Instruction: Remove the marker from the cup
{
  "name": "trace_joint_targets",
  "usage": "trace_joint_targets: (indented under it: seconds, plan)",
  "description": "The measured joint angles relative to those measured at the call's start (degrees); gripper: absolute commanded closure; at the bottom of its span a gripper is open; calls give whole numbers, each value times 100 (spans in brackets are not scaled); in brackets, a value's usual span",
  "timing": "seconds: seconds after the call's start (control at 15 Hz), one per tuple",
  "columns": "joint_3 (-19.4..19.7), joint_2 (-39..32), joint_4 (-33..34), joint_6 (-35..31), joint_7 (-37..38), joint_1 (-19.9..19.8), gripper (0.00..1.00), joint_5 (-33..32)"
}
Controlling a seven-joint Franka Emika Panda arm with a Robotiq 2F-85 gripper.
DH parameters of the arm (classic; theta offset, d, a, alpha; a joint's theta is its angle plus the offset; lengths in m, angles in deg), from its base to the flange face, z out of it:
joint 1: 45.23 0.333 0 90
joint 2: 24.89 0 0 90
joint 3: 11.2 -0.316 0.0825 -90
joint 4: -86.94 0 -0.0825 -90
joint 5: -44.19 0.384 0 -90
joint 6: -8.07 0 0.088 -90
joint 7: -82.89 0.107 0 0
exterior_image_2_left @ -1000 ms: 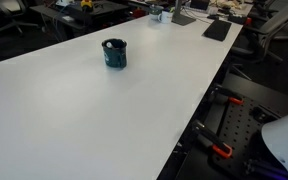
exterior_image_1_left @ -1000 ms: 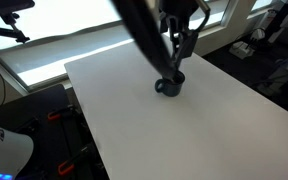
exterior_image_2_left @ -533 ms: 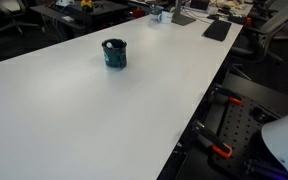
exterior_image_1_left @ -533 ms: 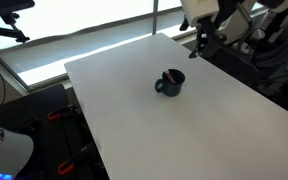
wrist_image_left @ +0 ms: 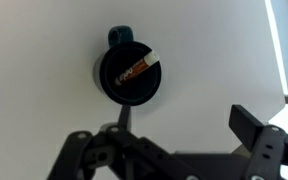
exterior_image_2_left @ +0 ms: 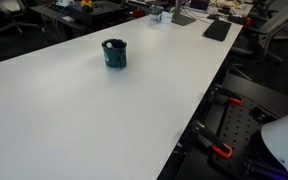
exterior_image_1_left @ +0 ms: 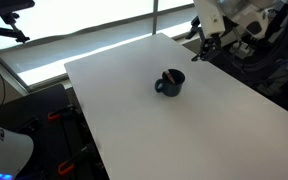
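One dark cup [exterior_image_1_left: 169,84] standing mid-counter [exterior_image_1_left: 114,120] in an exterior view, marker [exterior_image_1_left: 170,76] showing reddish at its mouth; tool [exterior_image_1_left: 202,46] up by the far edge, well apart from both. In an exterior view, the cup [exterior_image_2_left: 114,53] upright on the white counter [exterior_image_2_left: 84,120]; marker's pale end showing at the cup's mouth, tool out of sight. Wrist view, looking down: marker [wrist_image_left: 136,70] lying slantwise inside the cup [wrist_image_left: 114,86], pale end against the rim, nothing else in there. Tool [wrist_image_left: 169,135] spread wide, gripping nothing. Likely trouble: catching the rim along with the marker and tipping or dragging the cup; closing off-centre and merely nudging the thin marker round.
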Motion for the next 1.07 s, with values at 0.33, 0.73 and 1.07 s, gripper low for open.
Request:
trace_joint_targets:
  seconds: [0.33, 0.73, 1.07]
  plan:
    - [-271, -1048, 1204, 628, 633, 13, 0, -458]
    - [-351, -1278, 1734, 1834, 880, -14, 0, -640]
    - [-271, -1543, 2013, 1937, 1066, -90, 0, -850]
